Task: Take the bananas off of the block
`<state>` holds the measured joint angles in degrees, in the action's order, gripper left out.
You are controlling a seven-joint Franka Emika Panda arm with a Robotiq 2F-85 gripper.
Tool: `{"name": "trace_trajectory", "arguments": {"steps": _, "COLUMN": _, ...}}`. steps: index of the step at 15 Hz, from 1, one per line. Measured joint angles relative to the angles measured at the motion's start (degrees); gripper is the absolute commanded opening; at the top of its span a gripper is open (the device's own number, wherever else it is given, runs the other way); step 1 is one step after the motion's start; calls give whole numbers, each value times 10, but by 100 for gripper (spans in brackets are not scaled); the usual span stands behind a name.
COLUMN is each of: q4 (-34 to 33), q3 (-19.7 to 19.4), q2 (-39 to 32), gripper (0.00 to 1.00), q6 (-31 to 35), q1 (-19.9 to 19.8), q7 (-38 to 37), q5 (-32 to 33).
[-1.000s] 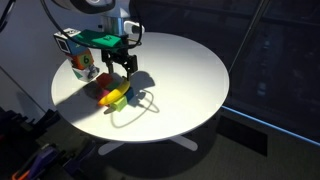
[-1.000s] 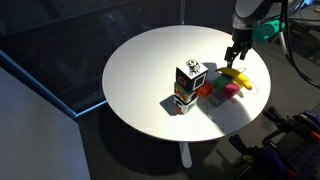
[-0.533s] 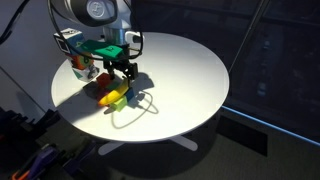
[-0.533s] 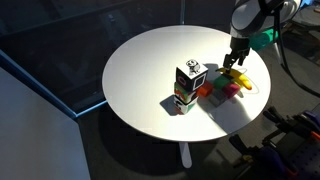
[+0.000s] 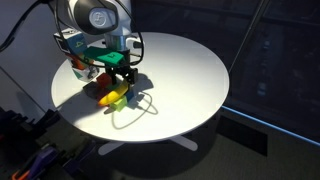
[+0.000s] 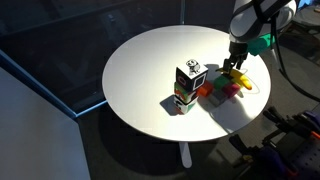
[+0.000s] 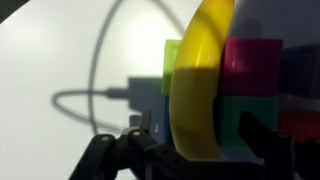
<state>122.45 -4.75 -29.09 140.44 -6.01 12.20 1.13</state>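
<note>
The yellow toy banana lies on top of a cluster of coloured blocks (image 5: 106, 97) (image 6: 222, 90) near the edge of the round white table (image 5: 190, 70). In the wrist view the banana fills the middle, resting on green, magenta and blue blocks (image 7: 250, 75). My gripper (image 5: 122, 82) (image 6: 235, 72) is low over the banana. Its fingers (image 7: 190, 150) stand open on either side of the banana's end, not closed on it.
A stack of picture cubes (image 5: 80, 62) (image 6: 189, 82) stands upright on the table beside the blocks. The shadow of my cable falls on the table by the blocks. The table edge is close to the blocks.
My gripper has come down from above the blocks to the level of the banana. The banana and blocks have not moved.
</note>
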Motion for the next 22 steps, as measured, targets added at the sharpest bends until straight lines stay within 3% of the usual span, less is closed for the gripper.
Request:
{"name": "trace_trajectory", "arguments": {"steps": 5, "q4": -1, "q3": 0, "q2": -4, "gripper": 19, "q6": 0, "q1": 0, "q7": 0, "q5": 4}}
{"name": "trace_trajectory", "arguments": {"steps": 12, "q4": 0, "q3": 0, "q2": 2, "gripper": 18, "q6": -4, "q1": 5, "q7": 0, "q5": 17}}
{"name": "trace_trajectory", "arguments": {"steps": 22, "q4": 16, "q3": 7, "q2": 72, "gripper": 17, "q6": -48, "q1": 38, "q7": -1, "q5": 67}}
